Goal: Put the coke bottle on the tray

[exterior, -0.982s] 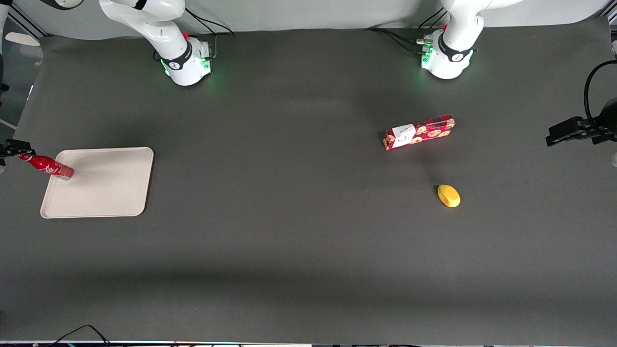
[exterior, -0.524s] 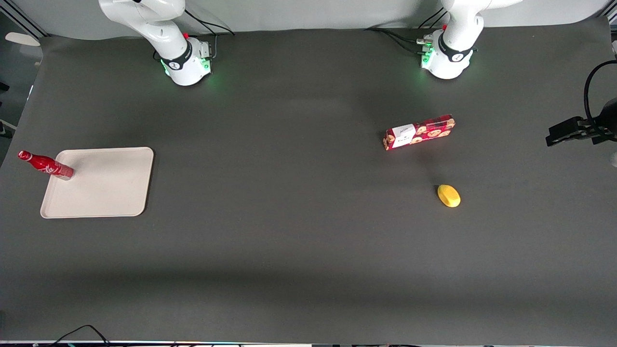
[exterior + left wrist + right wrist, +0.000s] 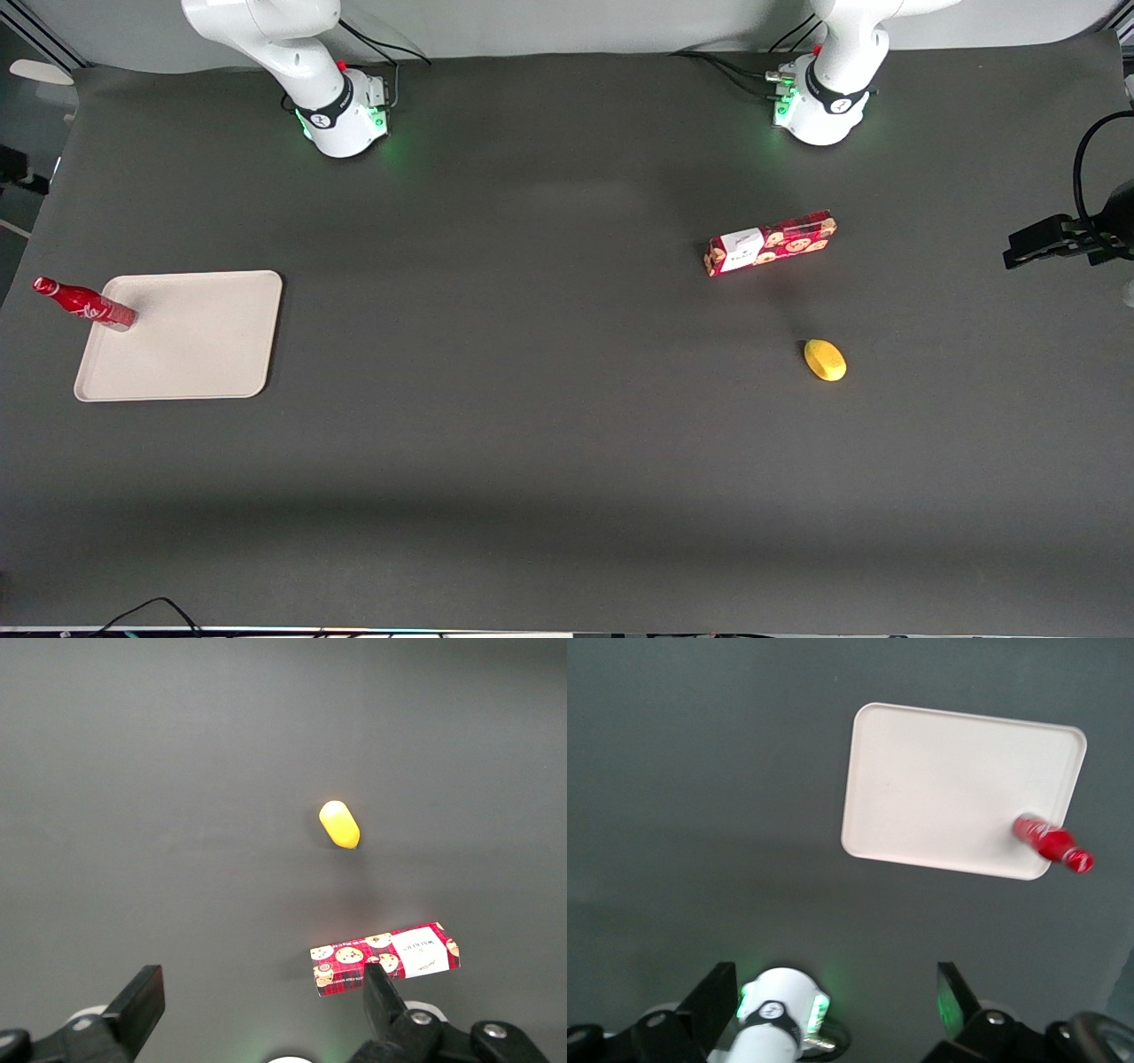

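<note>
The dark grey surface point(image 3: 532, 443) is mostly bare. The biggest thing on it is the cream tray point(image 3: 204, 354), lying toward the working arm's end. The right arm's gripper point(image 3: 833, 1005) hangs high above that end, well apart from everything. Its fingers are spread wide and hold nothing, and its wrist camera looks down on the whole tray. Toward the parked arm's end lies a red cookie box point(image 3: 771, 242). The coke bottle point(image 3: 87, 304) seems to stand upright on the tray, its base just inside the rim, close to the corner farther from the front camera. Nearer the front camera than the box sits a small yellow lemon-shaped object point(image 3: 825, 360). To my eye the placing looks done and the step in hand is the retreat. The bottle is slim and stands so close to the rim that a nudge could tip it off. So the arm should travel high and away, never sweeping low over that corner.
</note>
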You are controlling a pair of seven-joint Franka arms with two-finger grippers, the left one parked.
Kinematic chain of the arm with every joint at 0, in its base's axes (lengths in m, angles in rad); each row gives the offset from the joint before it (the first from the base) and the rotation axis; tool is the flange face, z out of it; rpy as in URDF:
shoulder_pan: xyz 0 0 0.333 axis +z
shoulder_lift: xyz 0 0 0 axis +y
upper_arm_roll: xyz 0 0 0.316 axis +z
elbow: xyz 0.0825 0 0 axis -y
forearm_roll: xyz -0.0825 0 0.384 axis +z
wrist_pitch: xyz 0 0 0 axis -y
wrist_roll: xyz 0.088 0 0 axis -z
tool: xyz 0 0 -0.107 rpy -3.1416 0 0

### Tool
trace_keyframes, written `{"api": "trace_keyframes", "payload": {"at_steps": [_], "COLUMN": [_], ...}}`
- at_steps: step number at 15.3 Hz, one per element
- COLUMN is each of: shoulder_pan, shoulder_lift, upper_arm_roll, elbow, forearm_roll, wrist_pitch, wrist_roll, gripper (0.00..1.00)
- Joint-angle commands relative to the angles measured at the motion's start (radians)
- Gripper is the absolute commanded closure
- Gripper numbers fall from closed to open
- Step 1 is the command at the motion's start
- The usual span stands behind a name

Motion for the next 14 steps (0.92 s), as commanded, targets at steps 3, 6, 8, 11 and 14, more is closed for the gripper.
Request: {"api": "trace_keyframes", "payload": {"at_steps": [3, 6, 8, 11, 14], "shoulder_pan": [-0.003, -0.003, -0.003, -0.003, -0.003], "shoulder_lift": [-0.08, -0.153, -0.17, -0.152, -0.132], "upper_arm_roll": [0.208, 0.243, 0.243, 0.231, 0.229], "elbow": [-0.108, -0.302, -0.356, -0.298, -0.26], "forearm_roll": [-0.02, -0.028, -0.032, -0.025, -0.022], "wrist_pitch": [0.022, 0.229, 0.308, 0.302, 0.3], "wrist_roll": [0.357, 0.438, 0.441, 0.495, 0.557], "gripper": [0.0, 0.0, 0.0, 0.0, 0.0]}}
